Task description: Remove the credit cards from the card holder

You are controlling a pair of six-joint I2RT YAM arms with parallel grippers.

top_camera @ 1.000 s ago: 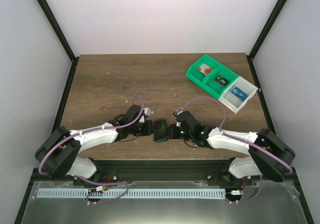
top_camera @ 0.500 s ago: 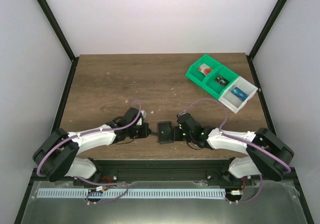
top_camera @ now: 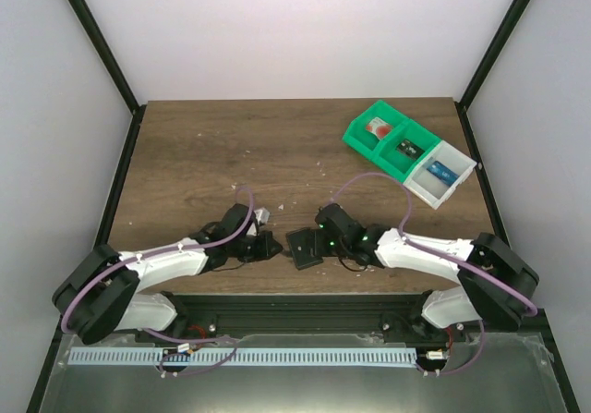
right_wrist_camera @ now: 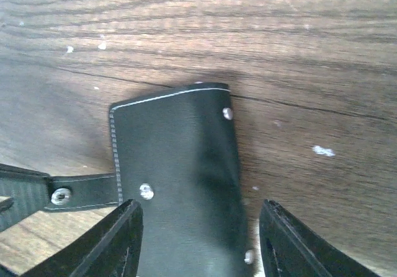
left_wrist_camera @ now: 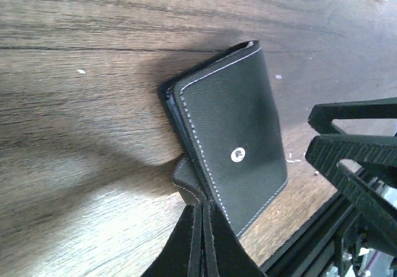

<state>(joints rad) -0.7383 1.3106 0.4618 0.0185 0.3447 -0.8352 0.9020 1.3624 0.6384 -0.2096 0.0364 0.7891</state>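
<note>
The card holder (top_camera: 301,247) is a closed black stitched wallet lying flat near the table's front edge. It shows in the left wrist view (left_wrist_camera: 229,128) and the right wrist view (right_wrist_camera: 177,159). Its narrow side tab (left_wrist_camera: 186,179) runs into my left gripper (left_wrist_camera: 203,214), which is shut with the tab's end pinched between its fingertips. From the right, my right gripper (right_wrist_camera: 200,209) stands open astride the holder, one finger off each long edge. No credit cards show at the holder. A pale card with a red mark (top_camera: 374,127) lies in a bin.
A green bin (top_camera: 395,145) with two compartments and a white bin (top_camera: 441,173) beside it stand at the back right, each compartment holding a small item. The black frame rail (left_wrist_camera: 366,165) runs just past the holder along the table's near edge.
The right gripper, shut on the holder before, has opened around it. The two grippers are about as far apart as one second ago, and the holder now lies slightly askew.
</note>
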